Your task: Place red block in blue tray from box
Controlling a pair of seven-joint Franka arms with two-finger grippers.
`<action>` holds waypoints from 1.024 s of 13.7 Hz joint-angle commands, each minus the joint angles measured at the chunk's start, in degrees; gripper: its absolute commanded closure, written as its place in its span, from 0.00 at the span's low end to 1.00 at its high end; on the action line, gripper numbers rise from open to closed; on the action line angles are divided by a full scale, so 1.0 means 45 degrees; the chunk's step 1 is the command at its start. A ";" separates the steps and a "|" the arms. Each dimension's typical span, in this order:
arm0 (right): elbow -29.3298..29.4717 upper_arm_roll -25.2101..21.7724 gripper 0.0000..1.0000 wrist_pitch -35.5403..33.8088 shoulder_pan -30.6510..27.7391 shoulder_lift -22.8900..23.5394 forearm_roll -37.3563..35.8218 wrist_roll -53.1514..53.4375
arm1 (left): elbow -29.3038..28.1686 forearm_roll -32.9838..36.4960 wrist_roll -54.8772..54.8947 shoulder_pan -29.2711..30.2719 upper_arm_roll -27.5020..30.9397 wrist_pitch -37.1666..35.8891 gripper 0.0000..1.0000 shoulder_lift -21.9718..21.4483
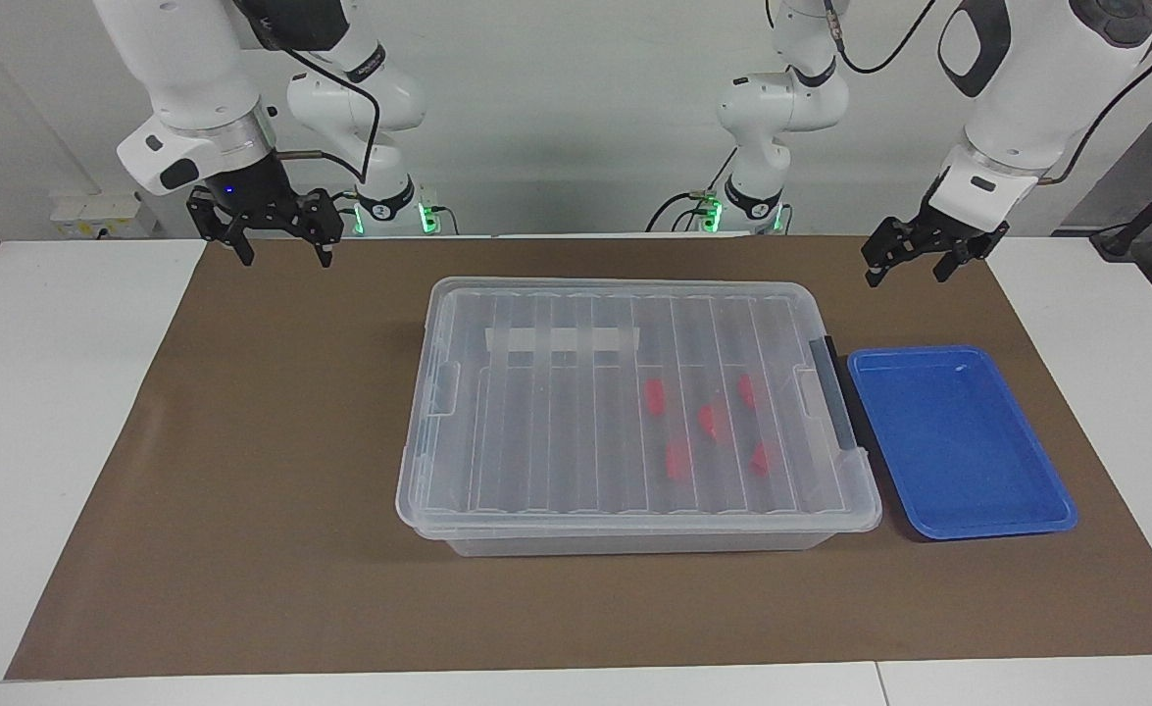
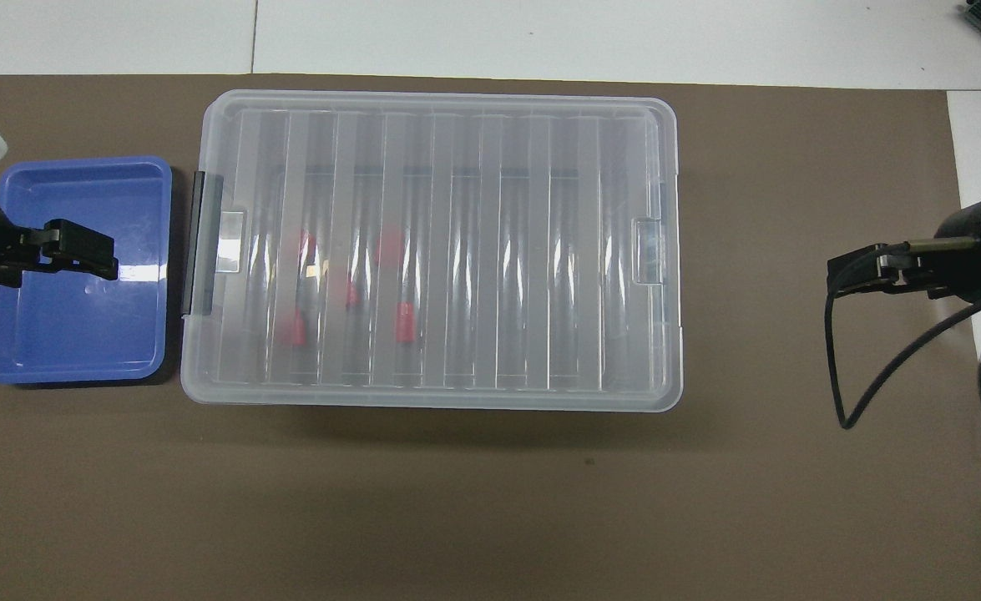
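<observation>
1. The box [image 1: 634, 412] lies in the middle of the brown mat [image 1: 242, 490] that covers the desk [image 1: 46, 392], its long sides running between the two arms' ends of the desk.
2. Its ribbed translucent lid [image 1: 556, 324] is on and lies flat over the whole box; the black clip handle [image 1: 835, 392] sits at the end toward the left arm.
3. Five red blocks show blurred through the lid, all inside the box and in the half toward the left arm's end — one of them, the red block [image 1: 708, 420], lies about in the middle of the group, with the others spread around it and none clearly touching it.
4. The blue tray [image 1: 1046, 515] rests on the mat just beside the box's handle end, toward the left arm's end of the desk, with only a narrow strip of mat between them.
5. The left end effector [image 1: 914, 265] hangs in the air with its fingers spread apart and nothing between them; in the overhead view it sits over the blue tray, while the facing view shows it well above the mat.
6. The right end effector [image 1: 281, 257] hangs over the mat toward the right arm's end of the desk, well apart from the box — fingers released, grasping nothing.
7. A black cable [image 2: 832, 351] loops down from the right arm's wrist.
</observation>
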 commanded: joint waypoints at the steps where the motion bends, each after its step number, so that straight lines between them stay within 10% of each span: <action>1: -0.0312 0.0085 0.00 0.0218 -0.0160 -0.0258 -0.0026 0.0252 | -0.0308 -0.0197 0.0099 0.0114 -0.0004 0.0137 0.00 -0.0242; 14: -0.0624 0.0085 0.01 0.1191 0.0015 -0.0083 -0.0026 0.0447 | -0.0308 -0.0197 0.0099 0.0114 -0.0004 0.0137 0.00 -0.0241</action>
